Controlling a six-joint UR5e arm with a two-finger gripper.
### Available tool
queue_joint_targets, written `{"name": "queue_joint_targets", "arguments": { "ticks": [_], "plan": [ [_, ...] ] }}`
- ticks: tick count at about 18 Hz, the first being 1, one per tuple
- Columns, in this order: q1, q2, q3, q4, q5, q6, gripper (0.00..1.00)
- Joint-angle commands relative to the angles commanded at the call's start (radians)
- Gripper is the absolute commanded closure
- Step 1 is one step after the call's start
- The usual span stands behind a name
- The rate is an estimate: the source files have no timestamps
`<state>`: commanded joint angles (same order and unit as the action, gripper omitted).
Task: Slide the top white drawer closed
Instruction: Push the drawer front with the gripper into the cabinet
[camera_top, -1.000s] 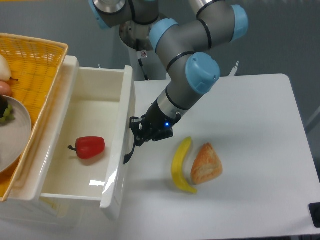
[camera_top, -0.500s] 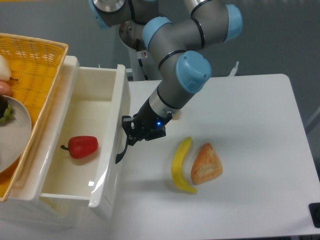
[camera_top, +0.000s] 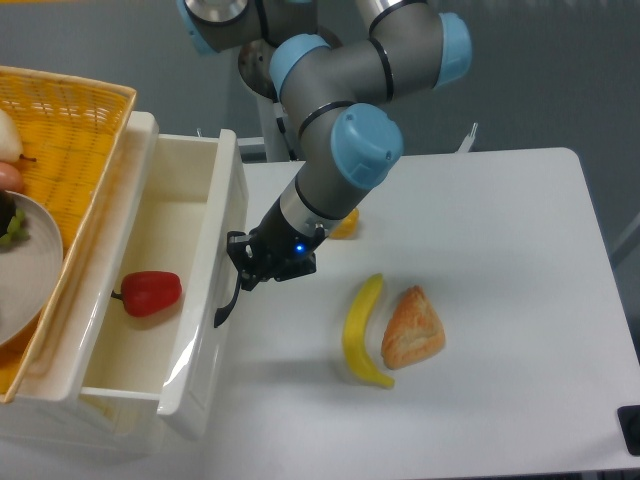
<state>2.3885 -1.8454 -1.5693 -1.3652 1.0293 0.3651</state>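
The top white drawer (camera_top: 150, 300) sat at nine o'clock of the frame, partly open under the yellow wicker basket (camera_top: 60, 130), one red pepper (camera_top: 148, 293) inside. My gripper (camera_top: 246, 272) pressed at the drawer front; whether its fingers were parted or together, I could not tell. I judged that an off-centre push might skew the tray and jam it, or that my fingertips could slip over the glossy rim. The pepper might roll. On the table (camera_top: 500, 220), toward four o'clock of my gripper, lay one banana (camera_top: 361, 332) and one pastry (camera_top: 411, 328), touching; one small orange thing (camera_top: 345, 226) showed behind my wrist.
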Motion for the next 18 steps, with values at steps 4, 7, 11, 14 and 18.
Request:
{"name": "queue_joint_targets", "arguments": {
  "ticks": [4, 7, 11, 14, 18],
  "plan": [
    [-0.018, -0.002, 0.0, 0.002, 0.002, -0.012, 0.91],
    [-0.04, -0.002, 0.0, 0.003, 0.002, -0.023, 0.91],
    [-0.071, -0.002, 0.0, 0.006, 0.003, -0.046, 0.9],
    [-0.078, -0.003, 0.0, 0.006, 0.003, -0.049, 0.9],
    [-0.095, -0.002, 0.0, 0.006, 0.002, -0.054, 0.9]
  ]
}}
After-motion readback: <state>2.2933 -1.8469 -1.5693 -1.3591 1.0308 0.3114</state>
